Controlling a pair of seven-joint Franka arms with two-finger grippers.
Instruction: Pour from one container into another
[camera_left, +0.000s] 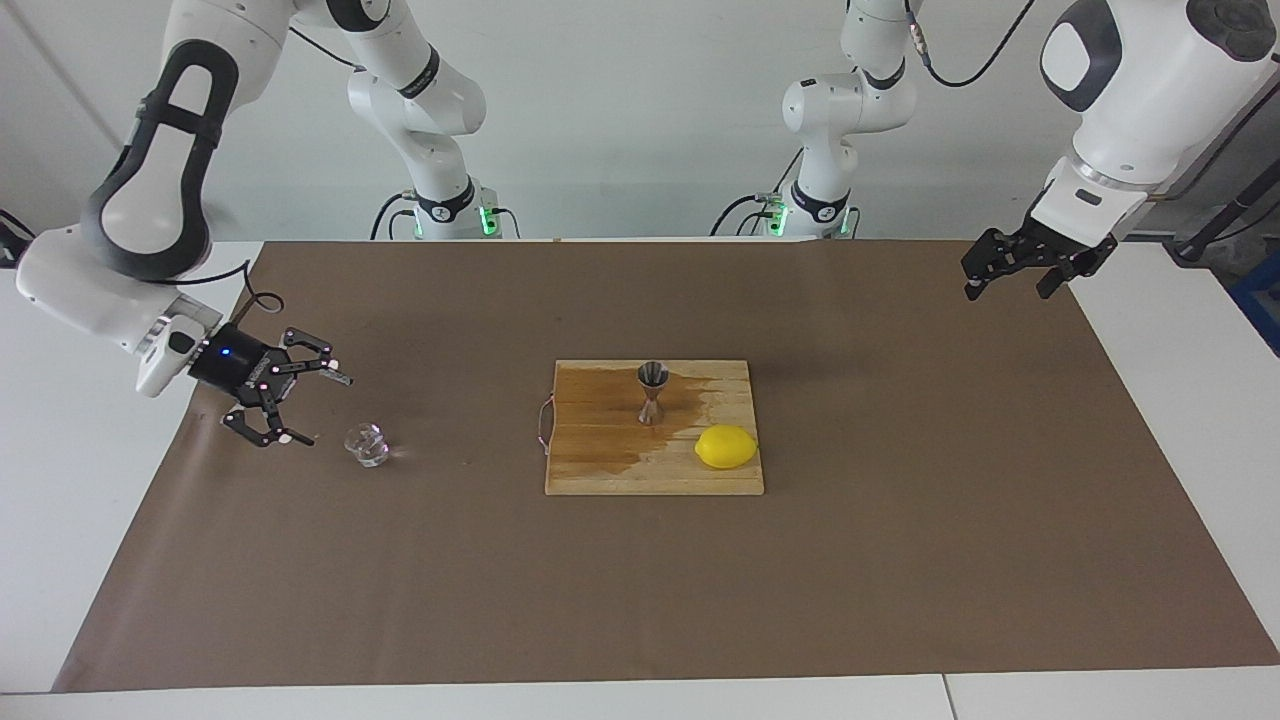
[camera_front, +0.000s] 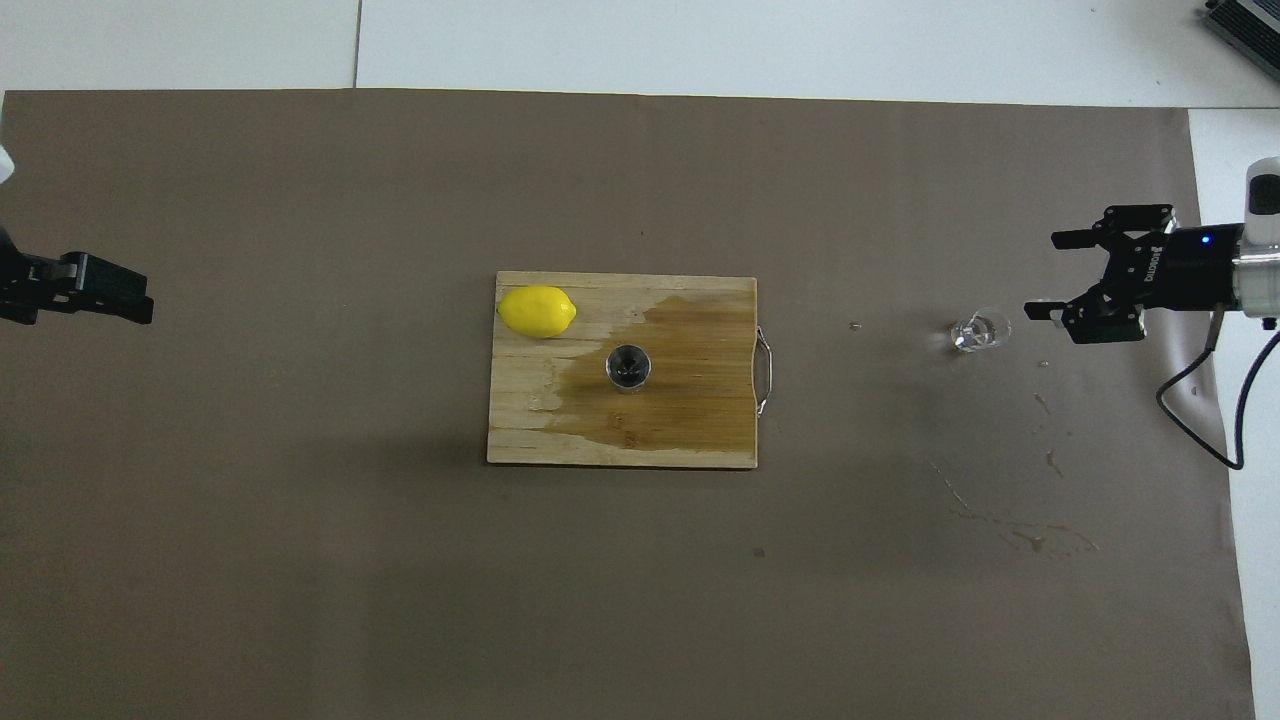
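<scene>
The tiny clear glass cup (camera_left: 367, 445) stands upright on the brown paper toward the right arm's end of the table; it also shows in the overhead view (camera_front: 980, 330). My right gripper (camera_left: 320, 410) is open and empty, raised beside the cup and a short gap from it, on the side away from the board; it also shows from above (camera_front: 1045, 275). The steel hourglass jigger (camera_left: 653, 392) stands upright on the wooden cutting board (camera_left: 600, 470), also seen from overhead (camera_front: 628, 366). My left gripper (camera_left: 1005, 288) waits open and raised over the left arm's end of the table.
A yellow lemon (camera_left: 726, 447) lies on the board beside the jigger, toward the left arm's end. A dark wet patch (camera_front: 690, 380) covers much of the board (camera_front: 530, 440). Dried splash marks (camera_front: 1030, 535) spot the paper nearer to the robots than the cup.
</scene>
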